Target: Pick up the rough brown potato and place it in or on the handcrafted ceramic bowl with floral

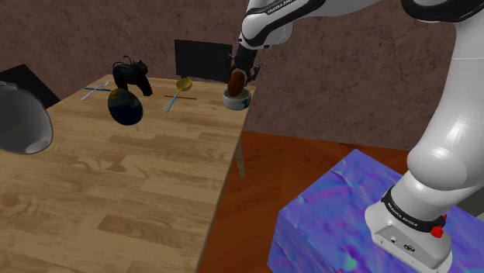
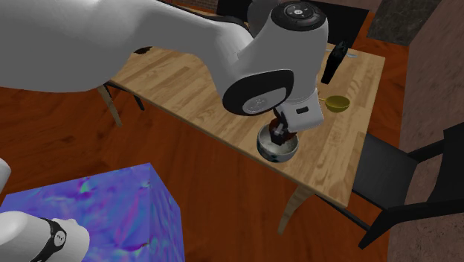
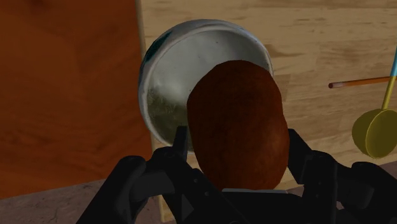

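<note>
While its arm (image 1: 271, 23) reads FRANKA EMIKA, the gripper (image 3: 236, 145) clamps the potato (image 3: 234, 118) above the bowl (image 3: 173, 79).

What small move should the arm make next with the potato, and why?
Probably lower the gripper a little before releasing. Its jaws clasp the brown potato just above the bowl, which stands near the edge of the table, so a drop from here might bounce out.

- The arm (image 1: 454, 116) is glossy white, built of fat rounded links with dark joints between them.
- A black band (image 1: 409, 213) with white lettering rings the lowest link, and a small red button (image 1: 439, 230) sits just beside it.
- A dark round cap (image 2: 300, 13) with pale dots covers one joint.
- The gripper (image 3: 238, 143) is all black, with angular fingers (image 3: 300, 153).
</note>
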{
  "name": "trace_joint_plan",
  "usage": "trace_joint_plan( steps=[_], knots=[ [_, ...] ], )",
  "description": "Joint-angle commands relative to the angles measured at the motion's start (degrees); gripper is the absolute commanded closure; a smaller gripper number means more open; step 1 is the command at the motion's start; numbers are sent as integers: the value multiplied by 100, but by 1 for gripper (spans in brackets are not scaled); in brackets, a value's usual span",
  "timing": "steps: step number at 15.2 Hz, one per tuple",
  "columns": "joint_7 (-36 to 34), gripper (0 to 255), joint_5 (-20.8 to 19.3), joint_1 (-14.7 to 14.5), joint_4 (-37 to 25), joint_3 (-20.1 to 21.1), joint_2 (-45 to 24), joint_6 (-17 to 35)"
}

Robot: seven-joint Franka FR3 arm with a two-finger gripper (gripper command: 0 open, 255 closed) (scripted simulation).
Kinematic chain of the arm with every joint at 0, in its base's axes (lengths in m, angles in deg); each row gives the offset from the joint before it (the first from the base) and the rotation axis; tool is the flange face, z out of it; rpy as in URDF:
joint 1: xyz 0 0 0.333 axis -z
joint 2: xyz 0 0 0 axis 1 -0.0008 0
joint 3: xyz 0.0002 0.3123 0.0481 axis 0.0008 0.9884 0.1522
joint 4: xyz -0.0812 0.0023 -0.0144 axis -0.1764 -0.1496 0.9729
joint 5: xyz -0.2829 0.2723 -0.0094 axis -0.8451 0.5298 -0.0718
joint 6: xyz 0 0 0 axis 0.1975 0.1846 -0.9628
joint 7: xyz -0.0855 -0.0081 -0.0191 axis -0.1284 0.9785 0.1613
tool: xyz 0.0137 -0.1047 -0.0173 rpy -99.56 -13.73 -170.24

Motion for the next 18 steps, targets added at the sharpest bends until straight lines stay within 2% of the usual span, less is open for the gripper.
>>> trace_joint_plan(
  steps=[1,7,8,13,18],
  knots=[
    [-13,255,-5,-11,56,2,-2,63],
    [-14,255,-5,-12,55,2,-2,63],
    [-14,0,-6,-12,55,2,-2,63],
    [-14,0,-5,-12,55,2,-2,63],
    [119,0,211,153,38,67,503,-446]
  ],
)
